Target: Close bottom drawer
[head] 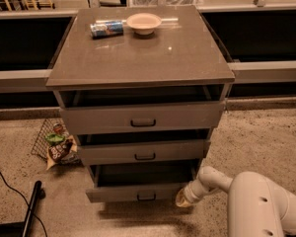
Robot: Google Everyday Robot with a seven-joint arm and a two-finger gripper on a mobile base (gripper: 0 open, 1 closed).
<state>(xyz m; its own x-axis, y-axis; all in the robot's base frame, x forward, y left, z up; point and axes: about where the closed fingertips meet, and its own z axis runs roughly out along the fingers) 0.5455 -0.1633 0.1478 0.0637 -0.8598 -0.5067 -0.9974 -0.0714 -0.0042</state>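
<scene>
The grey three-drawer cabinet (138,58) stands in the middle of the camera view. All three drawers are pulled out. The bottom drawer (138,192) sticks out furthest, its dark inside showing, with a small dark handle at the centre of its front. The middle drawer (144,153) and the top drawer (142,117) sit above it. My gripper (181,198) is at the end of the white arm (256,201), low at the right, touching the right end of the bottom drawer's front.
On the cabinet top lie a blue can (107,29) on its side and a beige bowl (144,22). A wire basket with snack packets (56,144) sits on the floor at the left. A black cable and bar (29,209) lie at the bottom left.
</scene>
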